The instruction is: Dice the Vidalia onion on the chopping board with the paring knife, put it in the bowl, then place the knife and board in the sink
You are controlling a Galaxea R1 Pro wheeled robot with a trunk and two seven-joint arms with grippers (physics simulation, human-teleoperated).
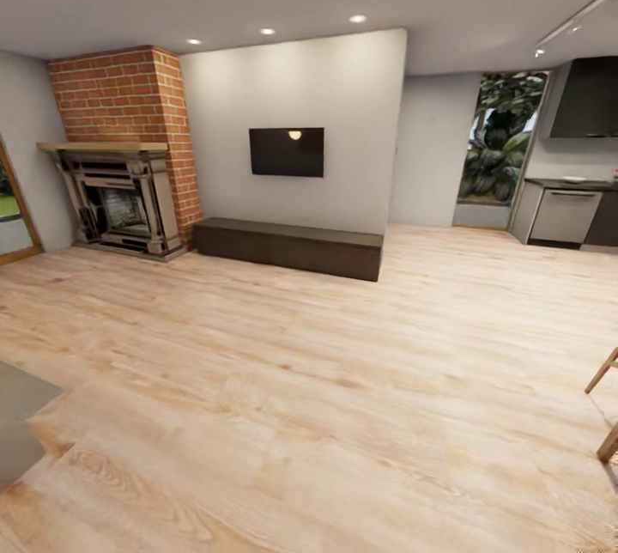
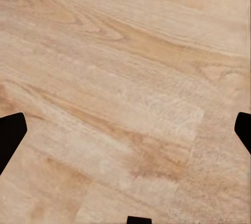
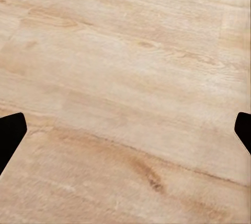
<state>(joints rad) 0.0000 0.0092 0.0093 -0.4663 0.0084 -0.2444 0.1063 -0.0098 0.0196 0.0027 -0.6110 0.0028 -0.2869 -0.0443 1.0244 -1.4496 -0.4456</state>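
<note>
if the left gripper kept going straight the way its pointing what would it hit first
Probably the wooden floor. The left gripper is open, fingertips at the picture's edges, with bare planks between them and nothing in the way. How far off the floor lies can't be judged.

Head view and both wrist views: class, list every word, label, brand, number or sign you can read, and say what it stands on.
None: no readable text anywhere.
Wall screen: dark, blank, with a lamp's reflection.
Brick fireplace, kitchen cabinets: no lettering or labels visible.
Wood floor under the open fingers: grain only.
</note>
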